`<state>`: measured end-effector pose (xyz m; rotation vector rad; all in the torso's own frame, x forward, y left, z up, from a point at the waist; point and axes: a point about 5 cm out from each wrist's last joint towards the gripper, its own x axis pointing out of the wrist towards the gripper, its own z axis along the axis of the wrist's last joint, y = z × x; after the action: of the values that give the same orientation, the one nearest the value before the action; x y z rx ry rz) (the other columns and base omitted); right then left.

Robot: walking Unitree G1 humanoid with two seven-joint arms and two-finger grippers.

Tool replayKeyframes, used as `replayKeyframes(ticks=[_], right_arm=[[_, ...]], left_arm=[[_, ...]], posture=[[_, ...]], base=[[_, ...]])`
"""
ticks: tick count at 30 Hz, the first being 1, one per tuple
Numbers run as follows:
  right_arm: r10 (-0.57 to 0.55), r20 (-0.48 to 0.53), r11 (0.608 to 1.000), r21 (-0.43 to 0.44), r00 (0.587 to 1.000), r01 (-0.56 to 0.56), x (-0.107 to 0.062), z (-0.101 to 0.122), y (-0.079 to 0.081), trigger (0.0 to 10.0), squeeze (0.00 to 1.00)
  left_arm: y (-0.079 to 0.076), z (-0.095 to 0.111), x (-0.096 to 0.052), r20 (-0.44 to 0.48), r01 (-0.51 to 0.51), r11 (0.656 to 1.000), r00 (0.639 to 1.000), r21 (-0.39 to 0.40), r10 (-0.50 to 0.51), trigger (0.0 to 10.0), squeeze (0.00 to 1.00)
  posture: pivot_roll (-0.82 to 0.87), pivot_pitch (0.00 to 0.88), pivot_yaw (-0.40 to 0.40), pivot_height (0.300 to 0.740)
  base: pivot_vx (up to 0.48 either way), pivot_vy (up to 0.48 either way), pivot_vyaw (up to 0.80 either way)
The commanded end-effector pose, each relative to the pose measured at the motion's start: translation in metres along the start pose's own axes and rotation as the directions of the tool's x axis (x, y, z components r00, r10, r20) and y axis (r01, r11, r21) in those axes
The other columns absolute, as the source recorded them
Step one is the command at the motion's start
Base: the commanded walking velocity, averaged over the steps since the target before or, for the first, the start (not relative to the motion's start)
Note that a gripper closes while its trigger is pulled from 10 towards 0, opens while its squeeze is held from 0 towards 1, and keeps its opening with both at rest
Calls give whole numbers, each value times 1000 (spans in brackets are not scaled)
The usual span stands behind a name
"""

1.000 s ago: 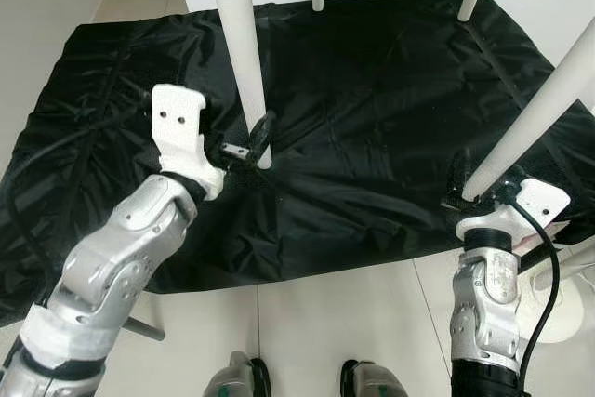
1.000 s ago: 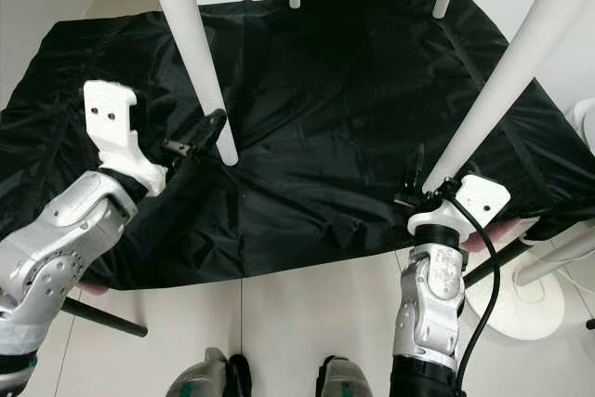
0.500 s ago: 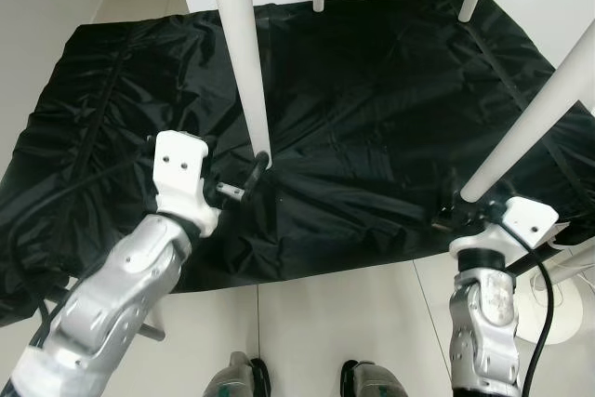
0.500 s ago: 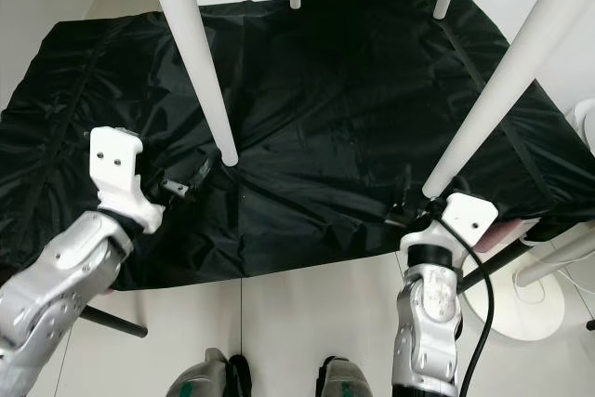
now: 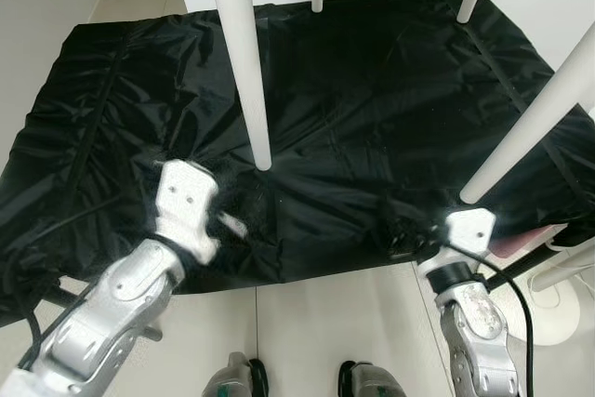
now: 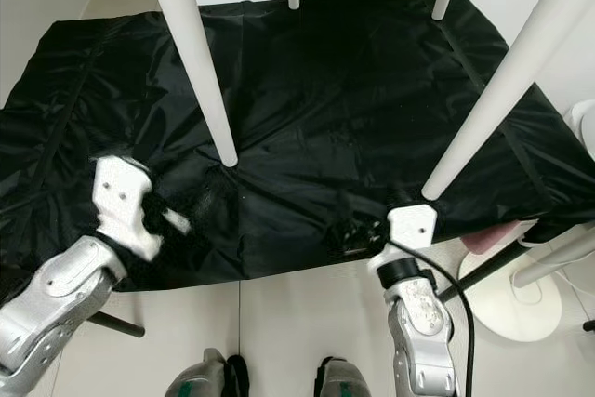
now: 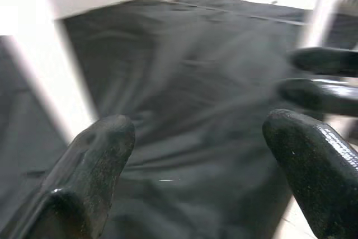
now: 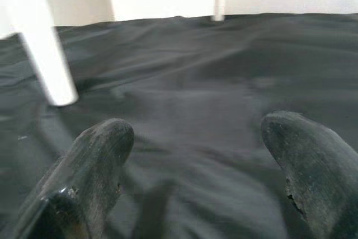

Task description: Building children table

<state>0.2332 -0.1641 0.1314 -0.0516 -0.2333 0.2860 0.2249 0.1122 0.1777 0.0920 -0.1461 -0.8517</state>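
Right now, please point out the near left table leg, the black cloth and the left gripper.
near left table leg [image 5: 244,62], left eye view, middle of the white shaft.
black cloth [image 5: 372,81], left eye view, bare middle area.
left gripper [image 7: 196,163], left wrist view, midway between its open fingertips.

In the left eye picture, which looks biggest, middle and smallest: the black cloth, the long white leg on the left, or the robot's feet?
1. black cloth
2. left white leg
3. robot's feet, cut off by the picture's edge

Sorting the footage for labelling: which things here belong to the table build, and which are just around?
Part of the job:
white table legs
black cloth
left gripper, jaws open
right gripper, jaws open

Just around:
white stand base
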Motion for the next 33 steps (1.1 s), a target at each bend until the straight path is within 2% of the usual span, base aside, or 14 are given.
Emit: replayKeyframes(ticks=[1,4,5,8,11,14,17,18,19,20,22,24,29,33], right_arm=[[74,-16,997,16,997,-74,-2,-2,7,10000,0],[74,-16,997,16,997,-74,-2,-2,7,10000,0],[144,-32,989,18,989,-144,-4,-3,11,10000,0],[204,-46,979,19,978,-203,-7,-4,15,10000,0],[447,-120,895,55,887,-443,-27,-8,27,10000,0],[447,-120,895,55,887,-443,-27,-8,27,10000,0],[541,-168,840,62,824,-539,-38,-13,28,10000,0],[541,-168,840,62,824,-539,-38,-13,28,10000,0],[595,-201,802,83,778,-592,-45,-17,26,10000,0],[595,-201,802,83,778,-592,-45,-17,26,10000,0],[672,-278,736,139,687,-663,-60,-28,21,10000,0],[687,-304,719,153,660,-678,-65,-31,19,10000,0],[671,-402,727,193,623,-659,-76,-51,7,10000,0],[661,-425,735,204,618,-647,-78,-57,4,10000,0]], left_arm=[[-4,2,-4,5,51,999,999,18,-51,10000,0],[-4,2,-4,5,51,999,999,18,-51,10000,0],[-8,1,-7,1,88,996,996,15,-88,10000,0],[-11,1,-9,-3,123,992,992,10,-123,10000,0],[-25,-9,-27,-85,279,960,956,-15,-279,10000,0],[-25,-9,-27,-85,279,960,956,-15,-279,10000,0],[-31,-20,-37,-168,360,931,916,-63,-365,10000,0],[-31,-20,-37,-168,360,931,916,-63,-365,10000,0],[-31,-27,-42,-199,386,918,897,-88,-396,10000,0],[-31,-27,-42,-199,386,918,897,-88,-396,10000,0],[-31,-41,-52,-264,429,898,858,-103,-440,10000,0],[-31,-46,-55,-286,443,891,844,-106,-453,10000,0],[-30,-64,-69,-392,463,878,790,-126,-472,10000,0],[-29,-69,-72,-415,461,878,779,-129,-470,10000,0]], posture=[[-52,118,63,740],[-52,118,63,740],[-48,119,56,740],[-46,119,53,740],[-42,123,50,740],[-42,123,50,740],[-44,122,54,740],[-44,122,54,740],[-44,121,54,740],[-44,121,54,740],[-45,123,55,740],[-45,123,55,740],[-43,122,52,740],[-44,119,51,740]], base=[[0,0,0],[0,0,0],[0,0,0],[0,0,0],[0,0,0],[0,0,0],[0,0,0],[0,0,0],[0,0,0],[0,0,0],[0,0,0],[0,0,0],[0,0,0],[0,0,0]])
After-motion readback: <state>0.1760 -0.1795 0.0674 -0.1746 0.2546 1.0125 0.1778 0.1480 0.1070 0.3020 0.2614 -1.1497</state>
